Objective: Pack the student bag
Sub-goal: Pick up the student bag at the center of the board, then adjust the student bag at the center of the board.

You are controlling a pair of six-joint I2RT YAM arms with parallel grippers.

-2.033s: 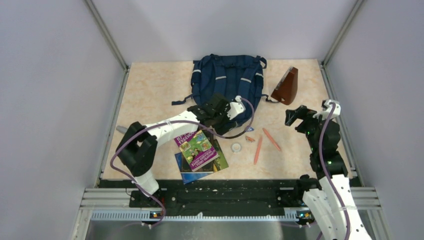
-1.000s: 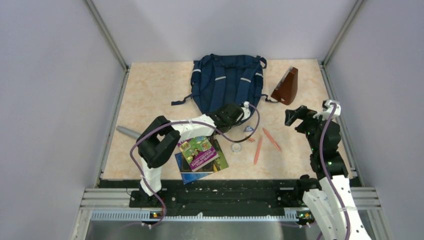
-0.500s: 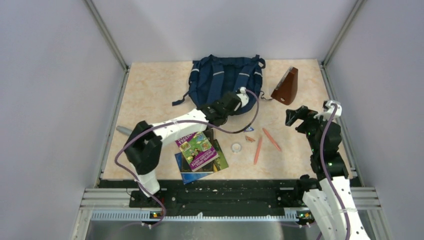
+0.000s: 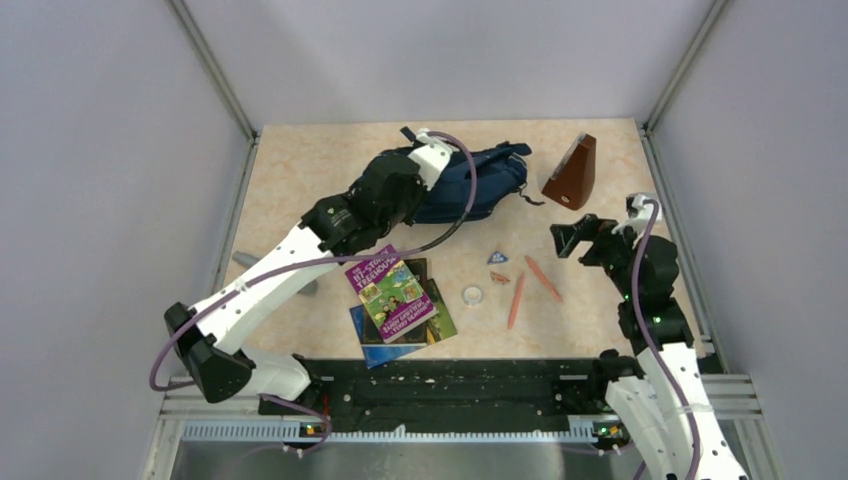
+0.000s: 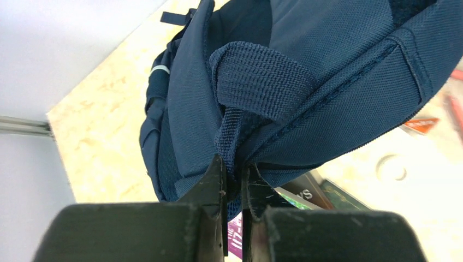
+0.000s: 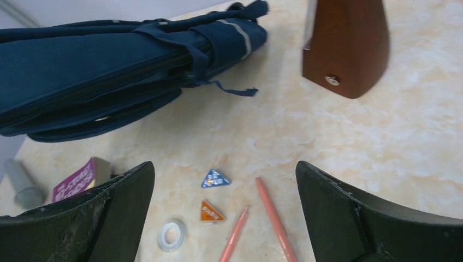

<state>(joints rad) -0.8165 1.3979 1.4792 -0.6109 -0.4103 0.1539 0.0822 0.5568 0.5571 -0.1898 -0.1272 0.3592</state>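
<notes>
**Bag hoisted by its loop, nothing packed yet**

The left gripper [image 5: 233,183] has its fingers pinched almost together on a webbing loop [image 5: 256,82] sewn to the edge of the student bag [image 4: 480,180]. The wrist view shows the navy fabric hanging from that pinch. I'd say the loop was chosen because it is the one thin, strong part those fingers can clamp. Lifting there lets the bag's own weight turn it up off its flat side, probably to bring an opening within reach. No opening shows from where I stand.

The bag sits at the far edge of the worktop [image 4: 300,180], about midway along it, and is tipped up on its side. Its long axis runs roughly along that far edge. The left end is up under the left gripper. The right end, with the grey-striped straps, points toward the brown wooden wedge [image 4: 572,172] by the far right corner and lies just short of it. Which end is the bag's top I cannot tell.

The right gripper [image 4: 572,238] has its jaws spread wide and holds nothing. It hovers near the right edge above the orange pencils [image 4: 517,298], likely waiting to help.

The books [image 4: 395,300] and the tape roll [image 4: 471,295] lie toward the near edge, well apart from the bag.
</notes>
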